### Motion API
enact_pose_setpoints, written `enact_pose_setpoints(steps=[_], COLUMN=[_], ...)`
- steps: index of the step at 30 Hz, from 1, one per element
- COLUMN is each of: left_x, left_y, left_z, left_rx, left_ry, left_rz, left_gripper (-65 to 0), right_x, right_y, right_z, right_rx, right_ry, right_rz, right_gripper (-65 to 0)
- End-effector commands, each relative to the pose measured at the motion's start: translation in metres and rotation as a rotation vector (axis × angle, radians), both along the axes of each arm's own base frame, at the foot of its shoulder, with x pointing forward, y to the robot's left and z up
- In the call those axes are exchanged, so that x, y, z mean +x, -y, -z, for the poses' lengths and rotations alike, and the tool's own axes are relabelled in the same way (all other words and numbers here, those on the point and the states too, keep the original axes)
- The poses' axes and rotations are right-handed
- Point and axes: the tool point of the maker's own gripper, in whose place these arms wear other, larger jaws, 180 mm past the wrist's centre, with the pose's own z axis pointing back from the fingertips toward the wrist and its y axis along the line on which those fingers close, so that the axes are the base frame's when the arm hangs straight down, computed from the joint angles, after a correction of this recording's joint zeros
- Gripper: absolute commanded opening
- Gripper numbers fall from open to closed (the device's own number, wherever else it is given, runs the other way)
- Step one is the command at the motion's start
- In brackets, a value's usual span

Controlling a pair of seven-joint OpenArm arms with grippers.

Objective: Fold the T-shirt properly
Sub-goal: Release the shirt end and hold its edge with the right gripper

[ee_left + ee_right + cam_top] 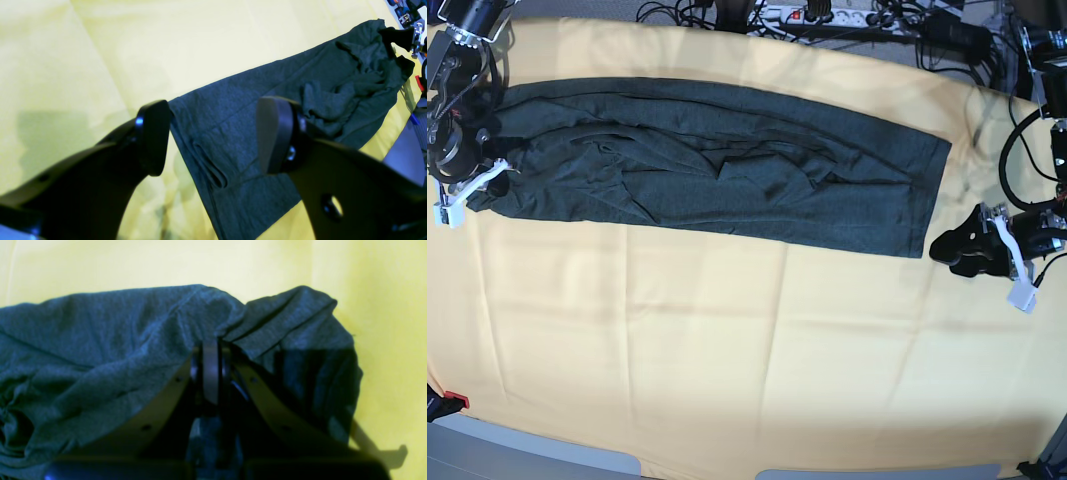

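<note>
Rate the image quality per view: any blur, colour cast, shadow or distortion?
Left wrist: the open left claw is close and soft, the T-shirt sharper, and the yellow cloth washed out. Right wrist: generally soft, with the right claw shut on fabric and shadowing the shirt's right side. Base: evenly lit, with fisheye bending of the table edges.

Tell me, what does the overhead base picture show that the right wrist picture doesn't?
Only the base view shows the whole dark teal-grey knit T-shirt as one long folded strip, the open left gripper just off its hem end, and the black cables behind. Only the right wrist view shows the right gripper shut on a pinch of bunched fabric. Both share the shirt and the yellow table cloth.
</note>
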Motion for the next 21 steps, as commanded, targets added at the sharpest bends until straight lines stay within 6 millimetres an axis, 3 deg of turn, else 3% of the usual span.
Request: enact_pose_setpoints(steps=[1, 10, 16, 21], left_x=[0.008, 0.008, 0.008, 0.008], left_y=[-0.005, -0.005, -0.005, -0.005], left_z=[-0.021, -0.021, -0.021, -0.021], left_rx=[-0.009, -0.009, -0.01, -0.008], left_ry=[0.059, 0.059, 0.06, 0.059], left_rz=[-0.008, -0.008, -0.008, -0.008], left_gripper=[-23.2, -23.2, -23.2, -23.2], right_x=[0.007, -0.001, -0.003, 0.011], right_y=[0.006, 0.018, 0.03, 0.039], right_z=[-0.014, -0.006, -0.007, -0.037], right_rx=[-0.023, -0.084, -0.131, -0.171], right_ry=[0.034, -0.03, -0.045, 0.031], right_rz=[-0.012, 0.016, 0.052, 0.047], right_gripper=[-65.0, -65.0, -35.3, -34.2])
